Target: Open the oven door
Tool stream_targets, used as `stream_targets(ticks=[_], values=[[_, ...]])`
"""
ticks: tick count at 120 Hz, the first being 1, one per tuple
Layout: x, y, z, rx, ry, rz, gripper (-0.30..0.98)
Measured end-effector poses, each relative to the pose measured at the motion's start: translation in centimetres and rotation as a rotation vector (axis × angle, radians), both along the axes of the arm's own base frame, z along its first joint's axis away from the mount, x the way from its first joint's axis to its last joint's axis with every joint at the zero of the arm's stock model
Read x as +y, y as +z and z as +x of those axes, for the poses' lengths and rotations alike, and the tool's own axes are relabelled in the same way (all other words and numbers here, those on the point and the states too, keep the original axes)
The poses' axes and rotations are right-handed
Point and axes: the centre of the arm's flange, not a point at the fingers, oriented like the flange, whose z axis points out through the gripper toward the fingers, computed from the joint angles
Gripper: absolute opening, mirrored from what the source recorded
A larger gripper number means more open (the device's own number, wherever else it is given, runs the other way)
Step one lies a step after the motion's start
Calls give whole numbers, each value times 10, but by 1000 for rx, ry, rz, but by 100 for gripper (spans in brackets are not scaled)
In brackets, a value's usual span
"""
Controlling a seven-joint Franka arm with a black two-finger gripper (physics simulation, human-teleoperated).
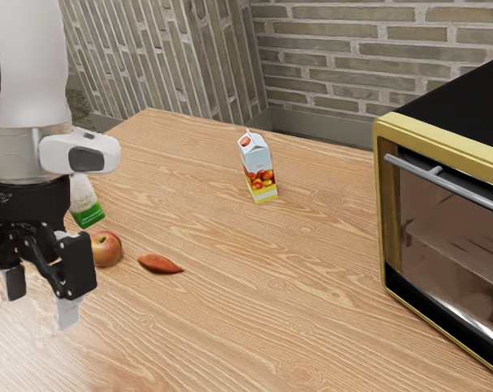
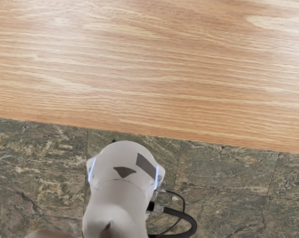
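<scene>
- Exterior view's left: the gripper [image 1: 42,300] has its fingers parted, empty; carry it across, clear of the carton [image 1: 261,175].
- Exterior view's right: the oven door [image 1: 450,253] looks shut; square up to its handle [image 1: 467,193], grip, then pull outward in an arc.
- Farthest right: the door runs out of frame, hinge unclear.

Kitchen, seemingly: oven [image 1: 467,106], carton [image 1: 259,167], apple [image 1: 108,250] on wooden table [image 1: 255,286].
</scene>
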Motion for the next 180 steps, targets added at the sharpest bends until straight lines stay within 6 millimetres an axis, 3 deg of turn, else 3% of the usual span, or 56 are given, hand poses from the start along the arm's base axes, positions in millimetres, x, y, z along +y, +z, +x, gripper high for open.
stream_targets(ticks=[17,26,34,40,45,58,70,89,118,180], values=[[16,9,21,-151,158,-23,69],[14,15,33,-201,212,-17,69],[-24,25,62,-272,201,-21,69],[-68,26,72,-336,147,-73,69],[-91,28,80,-387,134,-114,69],[-116,34,103,-515,234,-180,69],[-144,27,116,-589,338,-249,69],[-156,37,111,-685,538,-321,69],[-181,20,123,-667,756,-431,69],[-181,-14,157,-615,1044,-491,68]])
